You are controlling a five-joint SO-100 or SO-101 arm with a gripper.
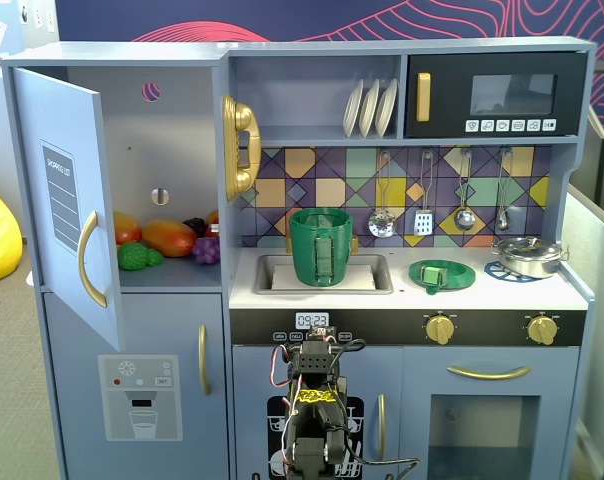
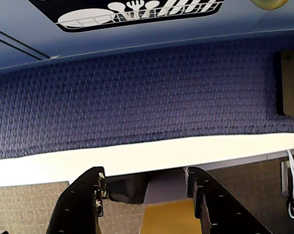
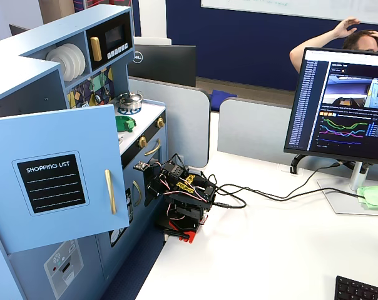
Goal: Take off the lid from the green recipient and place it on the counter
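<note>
The green recipient (image 1: 320, 247) stands upright in the counter's sink with its top open; the open fridge door hides it in the side fixed view. The lid (image 1: 441, 274) lies flat on the white counter (image 1: 402, 292) to the pot's right, knob up, and also shows in the side fixed view (image 3: 124, 122). My arm (image 1: 312, 400) is folded low in front of the kitchen's lower doors, far below both. My gripper (image 2: 145, 175) is open and empty in the wrist view, with nothing between its black fingers (image 2: 88, 195).
A silver pan (image 1: 528, 256) sits on the counter's right burner. The fridge door (image 1: 67, 200) hangs open at left with toy fruit (image 1: 167, 238) inside. Utensils (image 1: 422, 195) hang above the counter. A monitor (image 3: 345, 103) and cables (image 3: 264, 194) are on the white table.
</note>
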